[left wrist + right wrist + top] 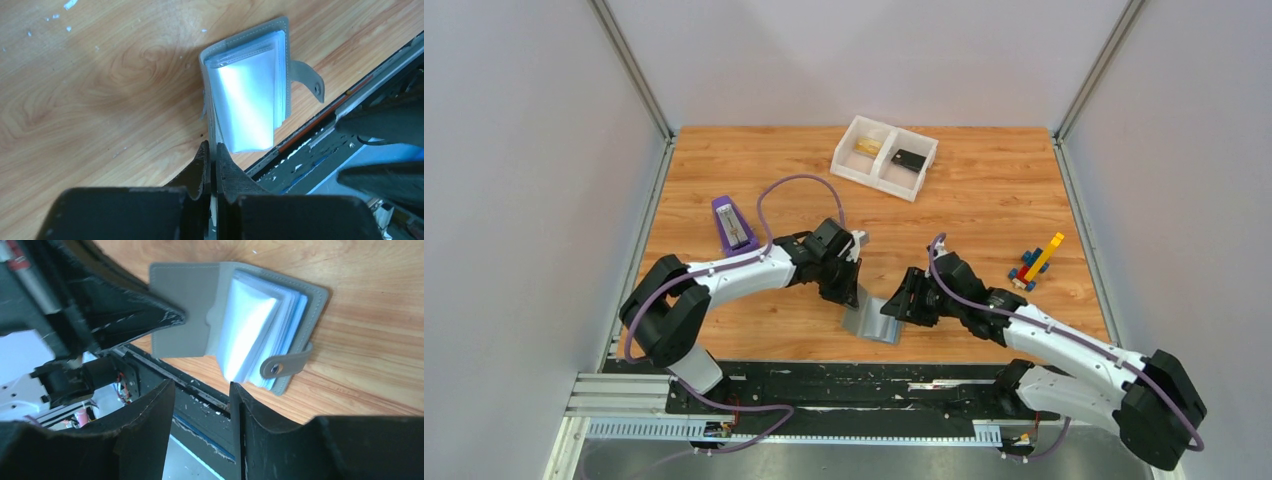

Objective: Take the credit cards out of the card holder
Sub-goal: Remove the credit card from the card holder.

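Note:
The grey card holder [874, 320] lies open near the table's front edge, one panel raised. My left gripper [849, 288] is shut on the edge of that raised panel, which the left wrist view shows between its jaws [211, 150]. The clear plastic sleeves [247, 100] fan out and show only white glare; no gold card shows in them. The snap strap [285, 364] hangs off the far panel. My right gripper [902, 305] is open and empty just right of the holder [190, 300], its fingertips [200, 387] above the sleeves. A gold-yellow card [867, 146] lies in the white tray.
The white two-compartment tray [874, 182] stands at the back with a small black piece [909, 158] in its right half. A purple object [734, 225] stands at the left. Coloured toy bricks [1036, 262] lie at the right. The black base rail [844, 380] runs along the near edge.

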You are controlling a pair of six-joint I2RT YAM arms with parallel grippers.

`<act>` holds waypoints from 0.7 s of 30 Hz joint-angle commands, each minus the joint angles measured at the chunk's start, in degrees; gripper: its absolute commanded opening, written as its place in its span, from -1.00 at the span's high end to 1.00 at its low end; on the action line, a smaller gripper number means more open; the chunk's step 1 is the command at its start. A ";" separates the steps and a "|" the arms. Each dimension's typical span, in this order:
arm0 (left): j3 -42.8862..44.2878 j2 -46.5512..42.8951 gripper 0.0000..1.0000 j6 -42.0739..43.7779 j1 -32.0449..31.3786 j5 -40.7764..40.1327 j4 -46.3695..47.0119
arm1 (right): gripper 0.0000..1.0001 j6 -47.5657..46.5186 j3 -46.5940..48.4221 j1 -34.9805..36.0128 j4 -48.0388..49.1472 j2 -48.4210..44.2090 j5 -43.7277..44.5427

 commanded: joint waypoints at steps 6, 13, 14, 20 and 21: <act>-9.49 -4.64 1.00 -7.58 2.90 8.26 14.61 | -0.06 4.70 0.14 1.27 7.16 7.14 5.73; -13.65 -4.83 1.00 -12.10 3.81 10.06 20.05 | -0.08 7.55 -1.92 1.32 7.94 7.73 6.26; -14.05 -4.98 1.00 -12.38 3.79 9.82 20.37 | -0.08 7.63 -1.89 1.41 7.96 7.57 6.08; -17.78 -8.17 1.00 -17.06 3.90 7.57 24.39 | -0.10 7.59 0.59 2.17 3.49 7.87 6.56; -18.38 -9.13 1.00 -17.67 3.83 6.33 24.52 | -0.10 8.16 0.83 2.46 2.72 8.41 6.95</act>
